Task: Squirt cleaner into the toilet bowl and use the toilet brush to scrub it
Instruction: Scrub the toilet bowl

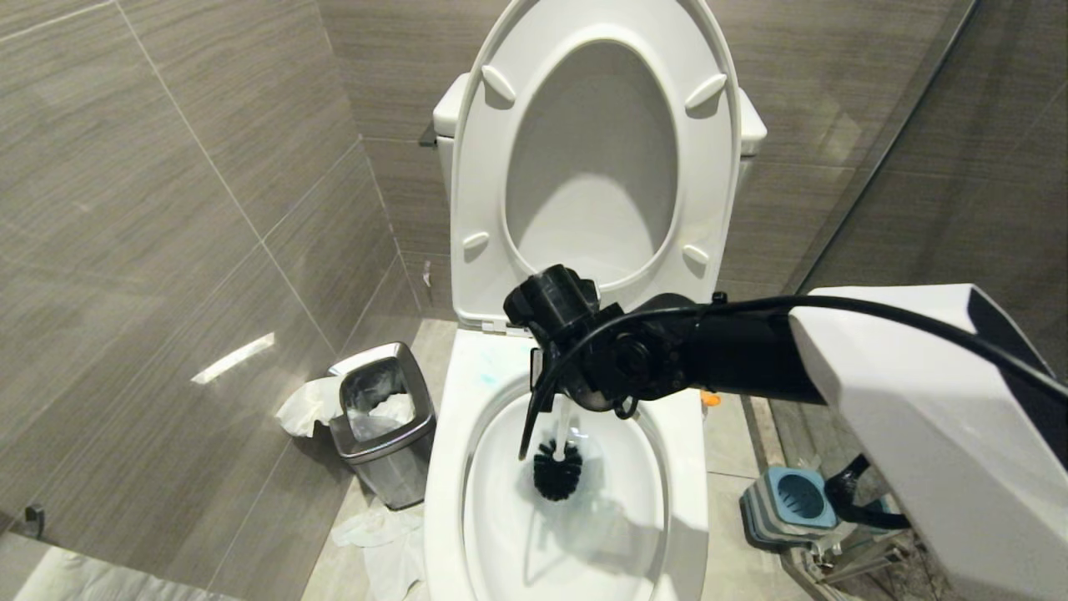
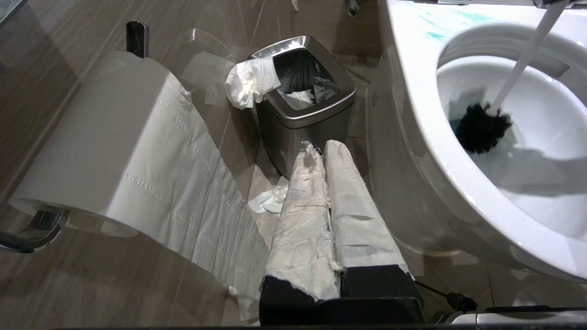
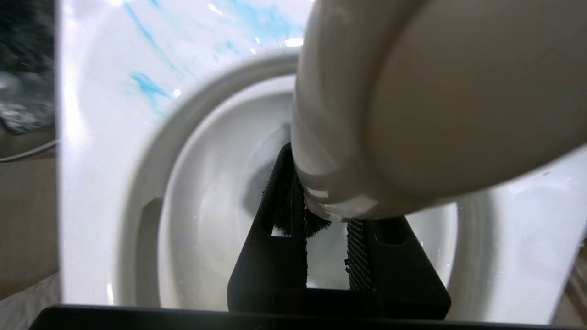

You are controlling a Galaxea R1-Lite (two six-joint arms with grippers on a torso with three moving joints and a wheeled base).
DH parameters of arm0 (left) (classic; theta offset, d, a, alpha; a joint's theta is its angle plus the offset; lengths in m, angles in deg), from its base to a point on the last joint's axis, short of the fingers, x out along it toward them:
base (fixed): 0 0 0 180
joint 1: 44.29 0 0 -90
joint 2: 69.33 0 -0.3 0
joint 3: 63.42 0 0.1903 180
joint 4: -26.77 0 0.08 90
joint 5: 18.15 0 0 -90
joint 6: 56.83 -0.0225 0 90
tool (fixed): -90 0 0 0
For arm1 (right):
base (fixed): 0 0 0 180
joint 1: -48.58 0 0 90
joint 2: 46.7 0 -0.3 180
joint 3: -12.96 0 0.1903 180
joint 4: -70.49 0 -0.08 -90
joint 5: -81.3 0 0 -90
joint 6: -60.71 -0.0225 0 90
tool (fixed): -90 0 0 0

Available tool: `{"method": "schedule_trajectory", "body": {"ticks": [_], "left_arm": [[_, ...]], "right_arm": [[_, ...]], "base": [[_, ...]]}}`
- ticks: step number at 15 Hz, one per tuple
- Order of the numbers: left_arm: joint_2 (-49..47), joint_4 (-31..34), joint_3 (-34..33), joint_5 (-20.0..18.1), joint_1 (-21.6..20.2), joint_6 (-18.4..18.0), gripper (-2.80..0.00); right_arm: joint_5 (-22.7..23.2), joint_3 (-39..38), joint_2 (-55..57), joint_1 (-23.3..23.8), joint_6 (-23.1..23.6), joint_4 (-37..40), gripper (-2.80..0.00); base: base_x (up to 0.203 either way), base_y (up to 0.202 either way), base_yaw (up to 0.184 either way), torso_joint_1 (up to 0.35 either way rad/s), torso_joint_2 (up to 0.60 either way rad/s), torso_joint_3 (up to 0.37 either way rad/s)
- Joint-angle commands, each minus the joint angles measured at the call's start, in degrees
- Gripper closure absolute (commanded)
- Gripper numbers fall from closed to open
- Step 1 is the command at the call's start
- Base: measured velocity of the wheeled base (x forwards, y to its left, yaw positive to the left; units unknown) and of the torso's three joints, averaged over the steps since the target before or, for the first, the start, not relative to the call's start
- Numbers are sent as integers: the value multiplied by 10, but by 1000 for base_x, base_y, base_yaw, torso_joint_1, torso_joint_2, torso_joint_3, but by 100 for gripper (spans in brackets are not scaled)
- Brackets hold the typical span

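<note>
The white toilet bowl [image 1: 446, 467] stands open in front of me, seat and lid raised. Pale blue cleaner [image 1: 488, 377] smears the back of its rim [image 2: 415, 91]; the cleaner [image 3: 146, 85] also streaks the rim in the right wrist view. My right gripper [image 1: 557, 386] hangs over the back of the basin, shut on the white handle of the toilet brush [image 1: 556, 472]. The brush's black head [image 2: 481, 128] is down inside the basin against its wall. The handle's rounded end [image 3: 412, 105] hides the tips of the right gripper [image 3: 325, 206]. My left gripper [image 2: 322, 149], fingers wrapped in white paper, is parked low beside the bowl, shut and empty.
A steel waste bin [image 1: 382, 417] with tissue hanging over its edge stands left of the toilet. Crumpled paper [image 1: 380, 534] lies on the floor. A toilet roll [image 2: 91, 137] trails from the left wall. The grey-and-blue brush holder [image 1: 788, 501] sits right of the bowl.
</note>
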Motion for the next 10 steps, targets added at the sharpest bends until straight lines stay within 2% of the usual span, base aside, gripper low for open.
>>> {"method": "schedule_trajectory", "body": {"ticks": [1,4,7,10], "left_arm": [[-1,0,0,0,0,1,0],[-1,0,0,0,0,-2,0],[-1,0,0,-1,0,-3,0],[-1,0,0,-1,0,-3,0]], "right_arm": [[-5,0,49,2,-16,0,0],[-24,3,44,7,-15,-12,0],[-26,3,-38,6,1,-4,0],[-27,-6,-121,-1,18,37,0]], "base": [[0,0,0,0,0,0],[0,0,0,0,0,0],[0,0,0,0,0,0],[0,0,0,0,0,0]]}}
